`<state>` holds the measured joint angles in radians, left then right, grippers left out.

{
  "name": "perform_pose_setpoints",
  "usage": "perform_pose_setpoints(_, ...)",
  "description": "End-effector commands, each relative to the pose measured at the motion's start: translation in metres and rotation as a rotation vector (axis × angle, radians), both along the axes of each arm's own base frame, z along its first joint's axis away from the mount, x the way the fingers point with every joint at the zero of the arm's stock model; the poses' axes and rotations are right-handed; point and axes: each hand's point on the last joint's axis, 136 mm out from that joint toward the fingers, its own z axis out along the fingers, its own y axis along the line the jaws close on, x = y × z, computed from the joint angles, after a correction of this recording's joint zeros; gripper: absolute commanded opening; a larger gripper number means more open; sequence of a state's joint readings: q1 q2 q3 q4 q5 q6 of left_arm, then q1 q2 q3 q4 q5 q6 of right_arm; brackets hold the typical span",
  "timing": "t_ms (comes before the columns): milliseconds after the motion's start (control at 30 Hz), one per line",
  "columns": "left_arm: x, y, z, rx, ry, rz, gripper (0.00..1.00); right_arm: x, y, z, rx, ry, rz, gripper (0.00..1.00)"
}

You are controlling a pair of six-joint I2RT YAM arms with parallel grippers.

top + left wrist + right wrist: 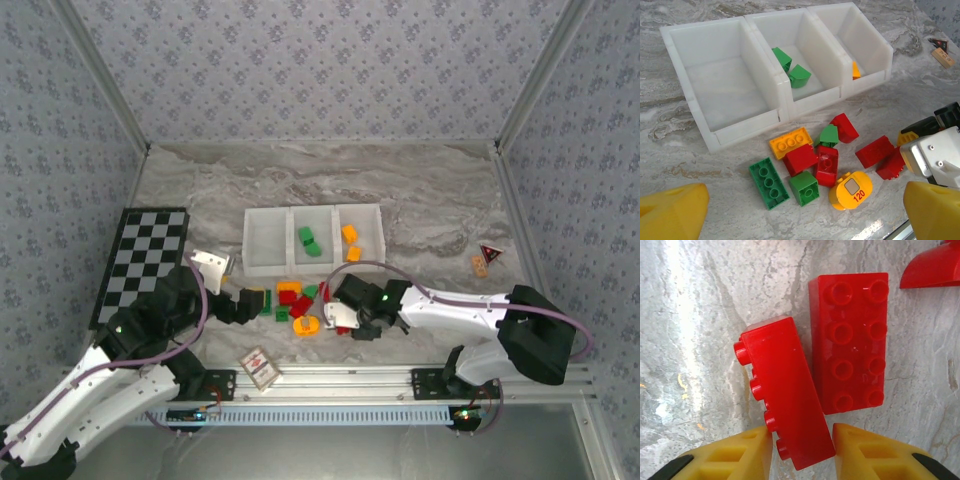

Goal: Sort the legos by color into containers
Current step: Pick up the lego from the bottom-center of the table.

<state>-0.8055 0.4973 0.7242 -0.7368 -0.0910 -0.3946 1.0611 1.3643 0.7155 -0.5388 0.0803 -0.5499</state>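
Under my right wrist I count two red legos (847, 340); right gripper (800, 445) is closing around the tipped lego (785, 390), left gripper (805, 200) gapes empty.

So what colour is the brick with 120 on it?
The brick is orange-yellow, clearest from the left wrist.

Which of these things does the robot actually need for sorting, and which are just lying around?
For the job: loose bricks, red, green and orange; red brick between the right hand's fingers; white three-bin tray.
Just lying about: checkerboard; patterned card; small wooden block; dark triangular piece.
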Motion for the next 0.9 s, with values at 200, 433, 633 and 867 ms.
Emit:
perform_pose_setpoints(200, 0.0, 0.0, 0.005, -0.017, -0.018, 0.003, 1.0, -0.016, 0.003, 0.001, -0.016, 0.058, 0.028, 0.31)
perform_pose_setpoints(433, 0.0, 0.0, 0.005, -0.016, -0.019, 0.005, 1.0, -0.024, 0.003, 0.014, -0.003, 0.069, 0.031, 0.23)
perform_pose_setpoints(633, 0.001, 0.001, 0.005, -0.015, -0.019, 0.008, 1.0, -0.023, 0.015, 0.042, 0.109, 0.041, 0.025, 0.21)
perform_pose_setpoints(867, 0.001, 0.002, 0.006, -0.015, -0.023, 0.015, 1.0, -0.004, 0.036, 0.089, 0.279, -0.027, -0.027, 0.19)
